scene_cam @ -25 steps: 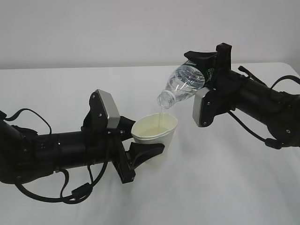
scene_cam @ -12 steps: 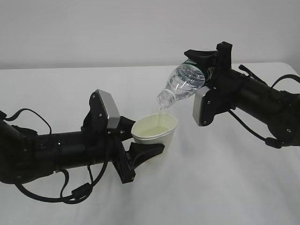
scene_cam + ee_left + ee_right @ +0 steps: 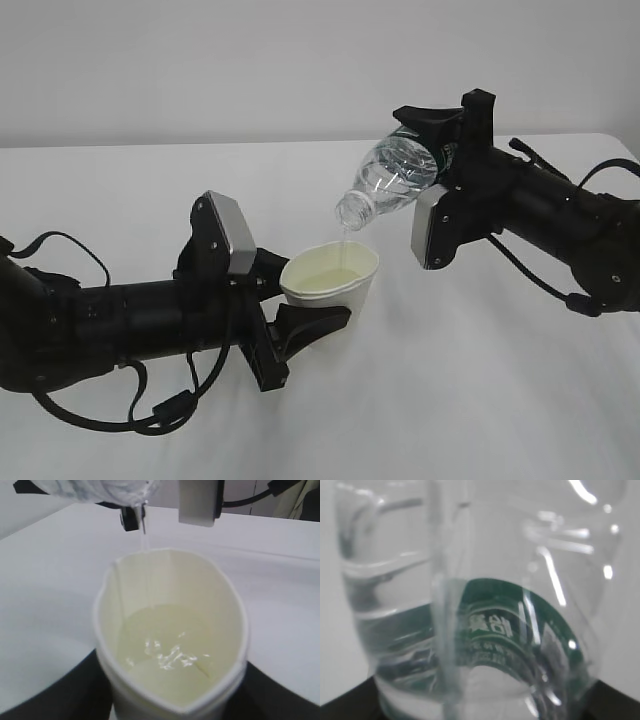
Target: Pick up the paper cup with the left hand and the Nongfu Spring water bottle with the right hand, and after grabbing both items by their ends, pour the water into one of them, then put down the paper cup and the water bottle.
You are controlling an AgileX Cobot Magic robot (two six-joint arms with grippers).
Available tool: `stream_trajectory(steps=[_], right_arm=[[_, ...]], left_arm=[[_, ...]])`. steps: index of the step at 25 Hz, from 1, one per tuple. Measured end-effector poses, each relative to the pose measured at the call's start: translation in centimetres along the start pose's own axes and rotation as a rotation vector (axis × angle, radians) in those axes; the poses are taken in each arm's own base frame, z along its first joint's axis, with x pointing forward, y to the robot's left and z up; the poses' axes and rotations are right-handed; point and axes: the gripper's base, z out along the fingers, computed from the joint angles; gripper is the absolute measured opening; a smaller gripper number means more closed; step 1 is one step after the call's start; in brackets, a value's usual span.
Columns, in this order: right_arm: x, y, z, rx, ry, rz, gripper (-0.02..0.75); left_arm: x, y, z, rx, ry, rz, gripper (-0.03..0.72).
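My left hand (image 3: 300,305) is clamped around the lower part of the paper cup (image 3: 330,280), squeezing its rim into an oval, and holds it clear of the tabletop (image 3: 480,400). Just above the cup and to its right, my right hand (image 3: 440,150) grips the base end of the Nongfu Spring water bottle (image 3: 392,182), tilted mouth-down over the cup. A thin stream of water (image 3: 143,532) falls from the mouth into the cup. I judge both pickups done and the pour midway; setting both down remains. How much water is left in the bottle I can't make out, and the left wrist view cuts off the cup's base.
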Motion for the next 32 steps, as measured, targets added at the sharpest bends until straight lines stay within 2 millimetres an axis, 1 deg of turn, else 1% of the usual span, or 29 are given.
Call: stream_trajectory(steps=[32], right_arm=[[-0.05, -0.01, 0.02, 0.000, 0.000, -0.014, 0.456]], left_arm=[[-0.10, -0.02, 0.00, 0.002, -0.011, 0.000, 0.412]])
